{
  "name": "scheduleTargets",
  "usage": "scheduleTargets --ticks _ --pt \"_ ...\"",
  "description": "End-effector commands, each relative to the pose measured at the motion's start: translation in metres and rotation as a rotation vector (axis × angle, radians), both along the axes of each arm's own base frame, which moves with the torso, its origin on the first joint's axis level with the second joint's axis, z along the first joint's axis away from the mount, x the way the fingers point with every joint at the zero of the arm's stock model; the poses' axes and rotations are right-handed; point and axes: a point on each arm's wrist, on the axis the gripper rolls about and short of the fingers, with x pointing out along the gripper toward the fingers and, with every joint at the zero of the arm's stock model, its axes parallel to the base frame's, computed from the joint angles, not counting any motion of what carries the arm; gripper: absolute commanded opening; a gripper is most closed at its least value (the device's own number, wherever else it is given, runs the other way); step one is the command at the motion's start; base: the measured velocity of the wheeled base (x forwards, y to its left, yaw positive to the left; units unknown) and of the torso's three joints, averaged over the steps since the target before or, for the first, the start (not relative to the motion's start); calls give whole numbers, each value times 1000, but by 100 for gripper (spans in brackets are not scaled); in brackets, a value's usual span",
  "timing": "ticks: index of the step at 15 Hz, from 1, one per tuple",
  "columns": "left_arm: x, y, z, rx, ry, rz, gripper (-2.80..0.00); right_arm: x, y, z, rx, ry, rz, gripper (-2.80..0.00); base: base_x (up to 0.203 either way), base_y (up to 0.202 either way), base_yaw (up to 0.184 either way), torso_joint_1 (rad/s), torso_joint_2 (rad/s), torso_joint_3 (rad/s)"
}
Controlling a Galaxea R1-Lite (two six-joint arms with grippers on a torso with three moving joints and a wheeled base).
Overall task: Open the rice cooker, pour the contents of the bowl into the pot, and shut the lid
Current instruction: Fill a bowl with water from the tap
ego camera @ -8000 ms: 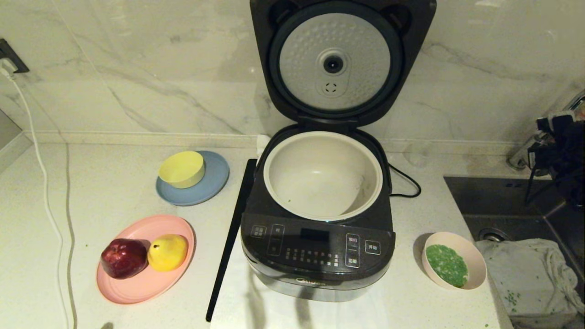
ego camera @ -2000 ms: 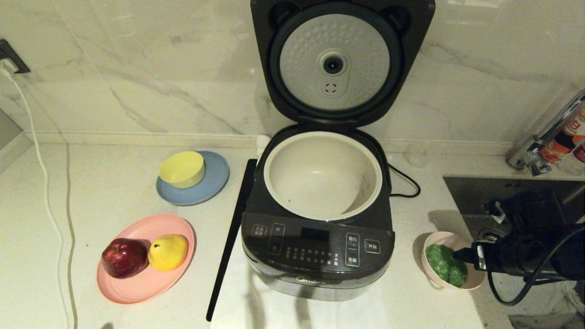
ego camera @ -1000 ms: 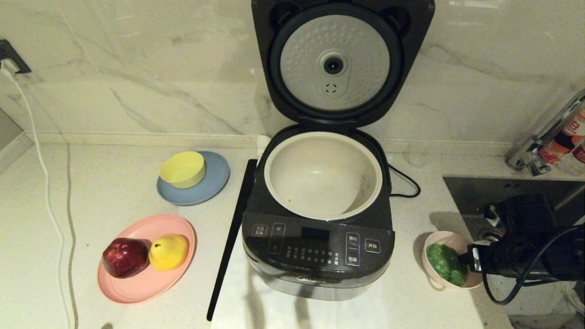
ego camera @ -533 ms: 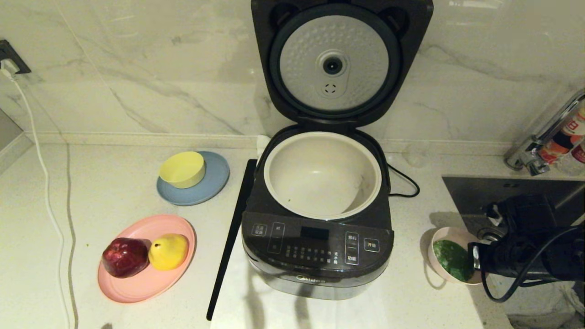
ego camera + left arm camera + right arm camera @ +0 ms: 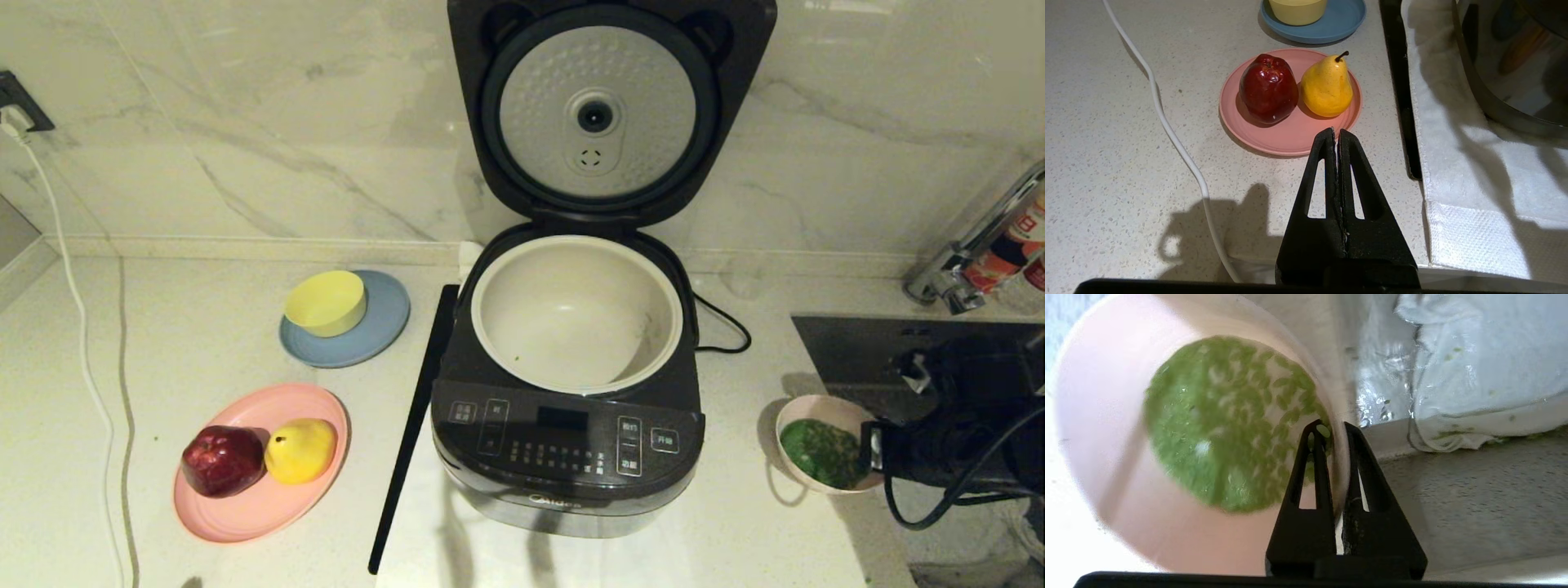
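The rice cooker (image 5: 569,445) stands mid-counter with its lid (image 5: 600,114) raised upright, showing the cream pot (image 5: 575,314) almost bare inside. Right of it, by the sink, is the pale pink bowl (image 5: 816,402) holding the green contents (image 5: 820,453). My right gripper (image 5: 870,454) comes in from the right and is shut on the bowl's right rim. The right wrist view shows this gripper (image 5: 1334,428) with one finger inside and one outside the bowl (image 5: 1102,416), beside the contents (image 5: 1224,424). My left gripper (image 5: 1336,132) is shut and holds nothing, near the pink plate.
A pink plate (image 5: 245,510) with an apple and a pear and a blue plate (image 5: 384,322) with a yellow bowl lie left of the cooker. A black strip (image 5: 412,425) runs along its left side. The sink (image 5: 865,347), a crumpled cloth (image 5: 1478,367) and a tap (image 5: 963,253) are at the right.
My right gripper has closed on the bowl's rim. The bowl has shifted a little to the right and up with it. The left arm has stayed still.
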Motion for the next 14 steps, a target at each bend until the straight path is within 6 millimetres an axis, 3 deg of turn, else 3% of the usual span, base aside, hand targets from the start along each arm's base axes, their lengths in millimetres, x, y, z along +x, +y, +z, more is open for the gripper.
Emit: scheduleTargets --ticks 1,9,14 --pt "1 0 -3 0 9 0 -280 -7 -21 17 24 -60 -49 -280 0 0 0 0 0 0" --pt "1 0 -3 0 9 -1 -280 -22 -105 32 148 -104 -239 -280 0 0 0 0 0 0" --pt "1 0 -3 0 9 0 -280 -31 -171 14 229 -78 -392 -280 0 0 0 0 0 0"
